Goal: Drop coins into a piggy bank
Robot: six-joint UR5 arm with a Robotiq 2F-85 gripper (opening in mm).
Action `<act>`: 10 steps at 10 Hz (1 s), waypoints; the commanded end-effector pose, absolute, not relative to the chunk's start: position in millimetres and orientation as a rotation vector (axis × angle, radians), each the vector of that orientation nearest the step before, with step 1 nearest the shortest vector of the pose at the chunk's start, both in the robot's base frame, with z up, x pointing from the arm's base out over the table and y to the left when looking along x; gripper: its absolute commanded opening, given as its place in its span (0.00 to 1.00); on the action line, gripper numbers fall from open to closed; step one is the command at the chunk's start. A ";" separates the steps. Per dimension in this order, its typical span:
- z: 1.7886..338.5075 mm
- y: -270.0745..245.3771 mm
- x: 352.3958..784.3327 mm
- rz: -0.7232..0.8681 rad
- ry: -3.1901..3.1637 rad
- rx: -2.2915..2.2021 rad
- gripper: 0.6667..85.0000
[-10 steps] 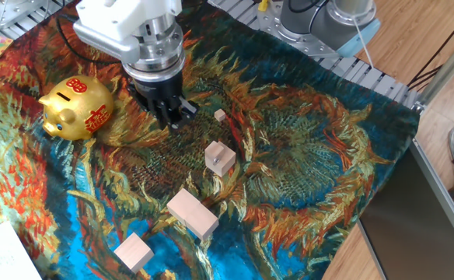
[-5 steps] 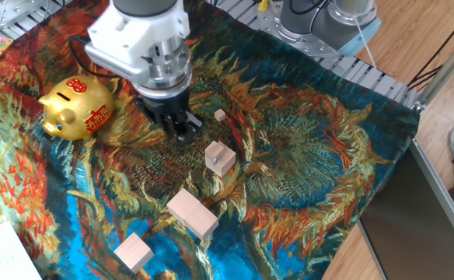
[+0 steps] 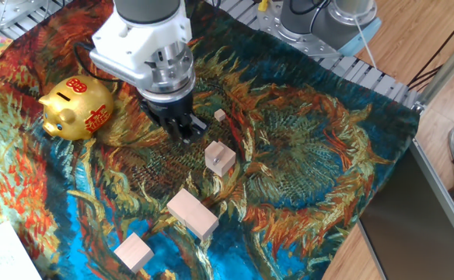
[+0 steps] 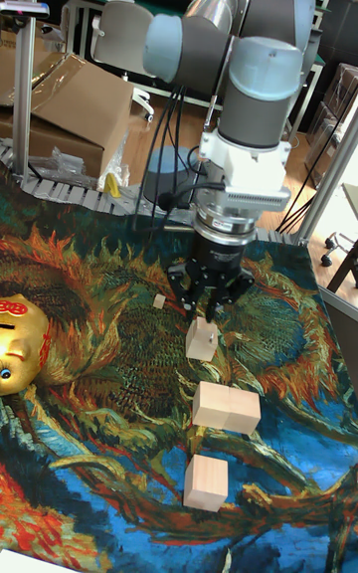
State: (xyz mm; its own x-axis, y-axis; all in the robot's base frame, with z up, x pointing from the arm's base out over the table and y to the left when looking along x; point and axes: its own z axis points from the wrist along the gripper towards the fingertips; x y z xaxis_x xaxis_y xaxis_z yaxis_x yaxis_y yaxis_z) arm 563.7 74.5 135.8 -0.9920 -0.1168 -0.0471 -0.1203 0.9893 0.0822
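The gold piggy bank [image 3: 75, 107] with red markings sits on the patterned cloth at the left and shows at the left edge of the tall view [image 4: 20, 344]. My gripper [image 3: 186, 132] points down, right of the bank and just up-left of a pale wooden block [image 3: 220, 158]. A small grey coin [image 4: 209, 334] appears to stand on edge in that block [image 4: 202, 339]. The gripper [image 4: 207, 310] hovers right above the block, fingers slightly apart, with nothing visible between them.
A tiny wooden cube [image 3: 220, 115] lies behind the gripper. Two bigger wooden blocks [image 3: 192, 214] [image 3: 134, 251] lie nearer the front. The sunflower cloth [image 3: 312, 163] covers the table. The arm's base [image 3: 328, 19] stands at the back, with a metal rail at the right.
My gripper has moved right and toward the front, away from the piggy bank and closer to the block with the coin. Nothing else moved.
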 end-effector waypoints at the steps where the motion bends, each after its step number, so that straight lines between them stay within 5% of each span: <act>1: 127.2 97.4 576.9 0.144 3.074 -0.118 0.37; 10: 123.1 105.5 572.5 0.176 3.077 -0.006 0.36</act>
